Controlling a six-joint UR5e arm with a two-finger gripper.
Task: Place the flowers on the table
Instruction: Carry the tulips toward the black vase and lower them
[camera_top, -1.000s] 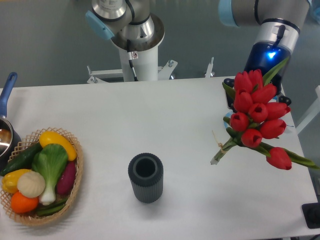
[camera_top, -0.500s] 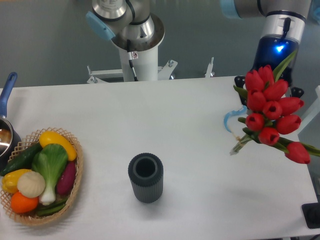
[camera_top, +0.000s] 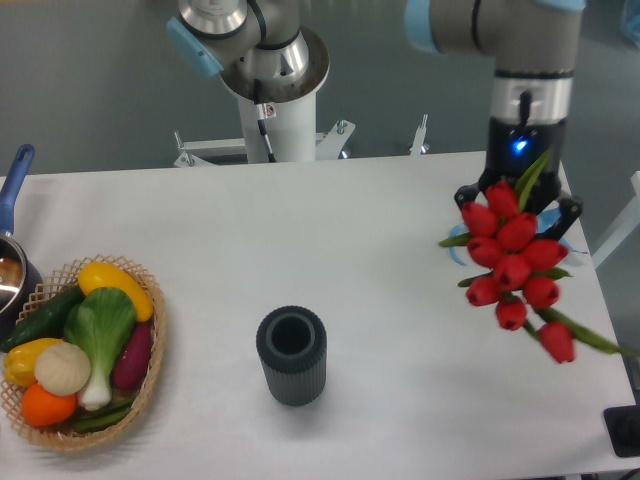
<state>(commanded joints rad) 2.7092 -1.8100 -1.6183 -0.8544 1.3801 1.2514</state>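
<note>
The flowers (camera_top: 515, 257) are a bunch of red tulips with green leaves, held in the air over the right side of the white table (camera_top: 350, 240). One bloom (camera_top: 557, 342) hangs lower on a long leaf. My gripper (camera_top: 518, 200) is right above and behind the bunch, shut on it. The jaws are mostly hidden by the blooms; only black finger parts show on either side. The stem ends are hidden behind the blooms.
A dark grey ribbed vase (camera_top: 291, 355) stands upright at the table's front middle. A wicker basket of vegetables (camera_top: 80, 350) sits at the front left, with a blue-handled pot (camera_top: 10, 262) behind it. The arm's base (camera_top: 270, 90) is at the back. A black object (camera_top: 625, 430) is at the lower right corner.
The gripper has shifted left and turned with the flowers. The tied stem ends that pointed down-left are now hidden, and the blooms hang lower, facing the camera.
</note>
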